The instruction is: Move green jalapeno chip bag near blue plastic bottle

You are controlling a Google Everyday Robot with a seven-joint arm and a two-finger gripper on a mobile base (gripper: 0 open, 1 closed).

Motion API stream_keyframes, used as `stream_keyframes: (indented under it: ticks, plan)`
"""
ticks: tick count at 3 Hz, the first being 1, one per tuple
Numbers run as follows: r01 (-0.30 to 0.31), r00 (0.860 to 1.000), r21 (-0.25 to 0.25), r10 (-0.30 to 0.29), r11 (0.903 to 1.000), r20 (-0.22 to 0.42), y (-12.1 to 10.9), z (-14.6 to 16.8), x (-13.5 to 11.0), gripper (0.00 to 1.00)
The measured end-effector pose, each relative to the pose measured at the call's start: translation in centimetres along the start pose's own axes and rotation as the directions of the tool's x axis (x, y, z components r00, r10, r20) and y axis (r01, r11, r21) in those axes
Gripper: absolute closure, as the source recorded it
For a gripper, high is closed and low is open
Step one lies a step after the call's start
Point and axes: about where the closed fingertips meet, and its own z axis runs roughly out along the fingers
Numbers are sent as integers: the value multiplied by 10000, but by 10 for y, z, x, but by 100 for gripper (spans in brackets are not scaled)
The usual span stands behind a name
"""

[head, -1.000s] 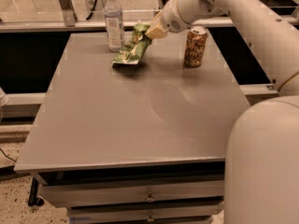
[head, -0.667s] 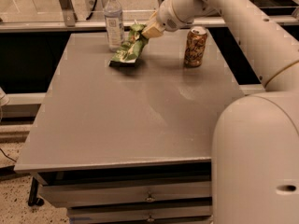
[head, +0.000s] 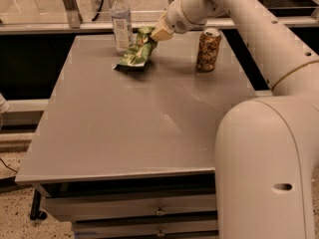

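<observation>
You have the small, clear, white-capped blue plastic bottle [head: 120,21] standing leftmost. The crinkled foil green jalapeno chip bag [head: 134,56] lies just right of it, its long axis slanting up-right into the gripper [head: 156,33], which is letting go of its upper end.

Crinkled foil on the green jalapeno chip bag [head: 135,54], shiny, light catching in the creases. The gripper [head: 158,33], matt tan and possibly rubbery plastic, is letting go of the bag's raised upper end just beside the blue plastic bottle [head: 121,21], which is clear smooth plastic with a white cap. The table [head: 124,118] is smooth grey with a soft sheen. The can [head: 208,50] gleams like metal. The arm [head: 259,29] wears smooth off-white shells.
</observation>
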Motion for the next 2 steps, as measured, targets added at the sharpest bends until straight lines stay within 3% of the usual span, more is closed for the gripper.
stream_keyframes:
  ticks: [2]
  plan:
    - [-18,10000,-124,18,9999,-22,0,3,4,13]
